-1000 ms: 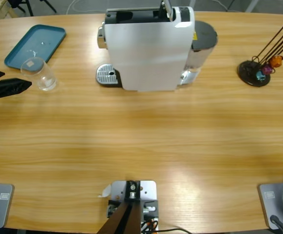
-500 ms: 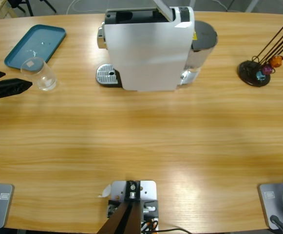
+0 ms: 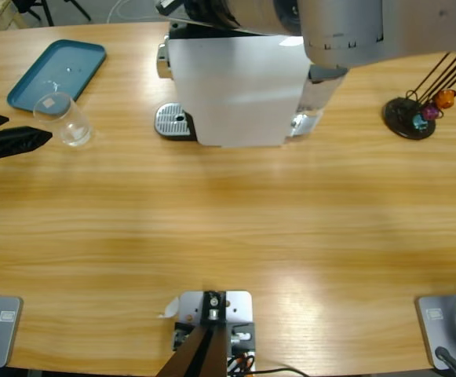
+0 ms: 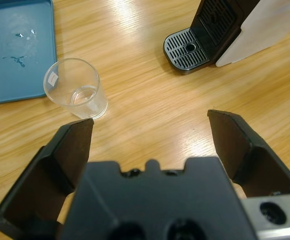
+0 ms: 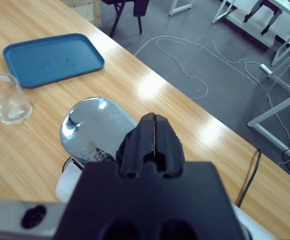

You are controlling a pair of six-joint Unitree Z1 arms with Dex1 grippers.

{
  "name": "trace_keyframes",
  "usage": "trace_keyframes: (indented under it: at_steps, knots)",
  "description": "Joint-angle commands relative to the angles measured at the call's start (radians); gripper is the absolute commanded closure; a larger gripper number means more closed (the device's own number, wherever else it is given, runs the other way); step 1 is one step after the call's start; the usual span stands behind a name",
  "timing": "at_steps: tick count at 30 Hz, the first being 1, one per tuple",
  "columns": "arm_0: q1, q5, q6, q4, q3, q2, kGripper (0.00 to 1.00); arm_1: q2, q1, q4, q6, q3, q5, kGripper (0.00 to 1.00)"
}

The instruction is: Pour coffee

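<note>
High view: a white coffee machine (image 3: 239, 90) stands at the far middle of the table (image 3: 228, 228), its drip grille (image 3: 173, 122) at its left foot. A big silver arm (image 3: 345, 31) crosses the machine's top from the far right. A blue tray (image 3: 59, 71) lies far left, with a clear glass (image 3: 64, 118) standing just near of it on the wood. The left gripper (image 3: 8, 133) shows as black jaws at the left edge, just left of the glass and not touching it. A black capsule stand (image 3: 412, 114) with orange and purple capsules sits far right. No readable writing on the machine; a yellow sticker on its right side is now hidden by the arm.

Left wrist view: the left gripper (image 4: 154, 135) is spread wide and holds nothing. The glass (image 4: 75, 90) stands upright beyond the left jaw, beside the tray (image 4: 15, 50); a small pale label on its wall is unreadable. No coffee shows in the glass or anywhere else. The grille (image 4: 188, 50) and machine (image 4: 244, 25) are further right.

Right wrist view: the right gripper (image 5: 153, 135) has its jaws closed together, gripping nothing, above the machine's chrome lever (image 5: 92, 130). The tray (image 5: 52, 57) and glass (image 5: 5, 97) lie to the left.
</note>
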Motion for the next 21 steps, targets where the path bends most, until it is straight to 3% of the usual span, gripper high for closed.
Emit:
trace_keyframes:
  at_steps: [1,21]
  knots:
    - [0.005,-0.008,0.010,-0.005,0.036,0.024,0.004,0.140,0.042,-0.045,0.028,0.159,0.036,1.000]
    - [0.005,-0.008,0.009,0.000,0.036,0.025,0.004,0.168,0.042,-0.128,0.070,0.259,0.054,1.000]
